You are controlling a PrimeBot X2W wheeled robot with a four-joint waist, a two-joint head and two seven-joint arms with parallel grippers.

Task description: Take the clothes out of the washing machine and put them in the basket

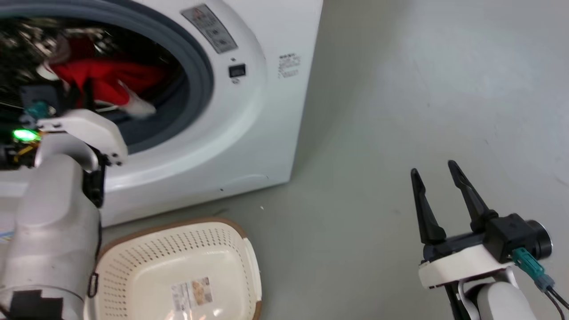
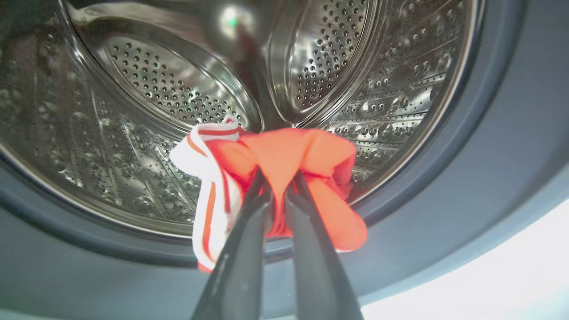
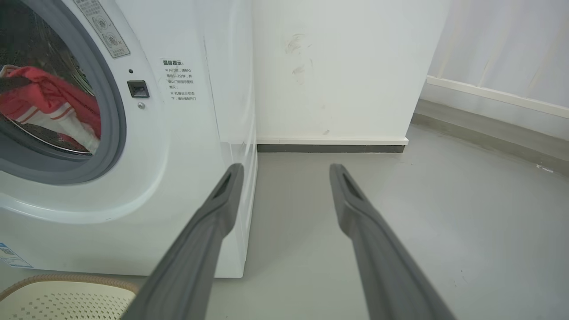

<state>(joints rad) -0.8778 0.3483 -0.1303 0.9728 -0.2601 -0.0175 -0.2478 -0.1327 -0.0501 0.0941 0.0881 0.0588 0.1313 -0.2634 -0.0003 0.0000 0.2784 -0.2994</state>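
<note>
You are gripping a red garment (image 2: 311, 151) with your left gripper (image 2: 278, 178), jaws clenched on the fabric, inside the mouth of the washing machine (image 1: 249, 111), above its grey rubber rim (image 2: 444, 213). The basket (image 1: 178, 224) is waiting on the floor (image 1: 400, 89) just before the machine. Nothing red is lying in the part I see, so the carrying over is not yet done. Your right gripper (image 1: 433, 168) is hanging released, well aside. The dangling cloth may be catching the rim.

Laundry room: washing machine (image 1: 262, 133), basket (image 1: 146, 262).
</note>
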